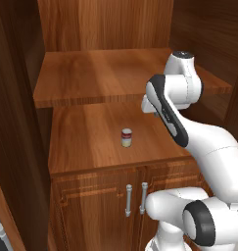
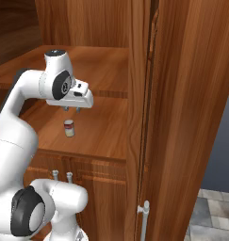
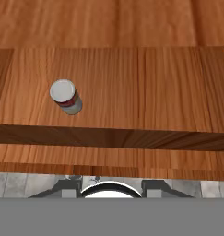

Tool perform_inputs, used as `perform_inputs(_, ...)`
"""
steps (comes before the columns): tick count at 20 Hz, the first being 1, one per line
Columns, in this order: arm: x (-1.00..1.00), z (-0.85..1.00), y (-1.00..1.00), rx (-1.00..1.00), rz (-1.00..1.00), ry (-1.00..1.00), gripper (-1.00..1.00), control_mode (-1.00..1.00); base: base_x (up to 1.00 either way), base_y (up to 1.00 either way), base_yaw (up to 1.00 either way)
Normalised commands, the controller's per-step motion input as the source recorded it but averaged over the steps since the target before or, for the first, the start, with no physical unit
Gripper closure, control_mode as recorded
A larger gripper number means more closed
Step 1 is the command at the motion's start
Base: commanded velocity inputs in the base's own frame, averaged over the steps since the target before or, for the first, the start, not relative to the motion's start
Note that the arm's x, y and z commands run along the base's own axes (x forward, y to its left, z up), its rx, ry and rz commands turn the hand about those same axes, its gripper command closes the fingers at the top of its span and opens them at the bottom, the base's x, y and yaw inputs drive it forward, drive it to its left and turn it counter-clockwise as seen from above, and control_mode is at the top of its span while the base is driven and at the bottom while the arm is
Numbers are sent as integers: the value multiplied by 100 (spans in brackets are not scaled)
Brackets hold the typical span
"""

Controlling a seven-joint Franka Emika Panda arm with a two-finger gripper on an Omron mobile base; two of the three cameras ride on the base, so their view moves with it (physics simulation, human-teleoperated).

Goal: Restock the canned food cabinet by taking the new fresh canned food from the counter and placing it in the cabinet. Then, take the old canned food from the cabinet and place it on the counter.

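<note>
Hand [image 2: 71, 109] above shelf, grip state unclear, one old can [image 1: 126, 138] upright, two door handles [image 1: 135, 198]

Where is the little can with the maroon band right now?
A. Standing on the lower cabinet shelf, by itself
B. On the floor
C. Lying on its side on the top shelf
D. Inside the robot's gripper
A: the old canned food stands upright on the cabinet shelf above the doors, with the gripper hovering above it, not touching.
</note>
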Motion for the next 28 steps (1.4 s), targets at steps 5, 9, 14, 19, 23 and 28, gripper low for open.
perform_inputs(5,0,-3,6,0,0,0,-100,-100,0,0,0)
perform_inputs(9,-4,-44,43,0,0,0,-100,-100,0,0,0)
perform_inputs(14,-25,-39,16,0,0,0,-100,-100,0,0,0)
perform_inputs(19,-74,-14,2,0,0,0,-100,-100,0,0,0)
perform_inputs(23,-88,-2,-6,0,0,-3,-100,-100,0,0,0)
perform_inputs(28,-65,0,0,-1,0,0,-100,-100,0,0,0)
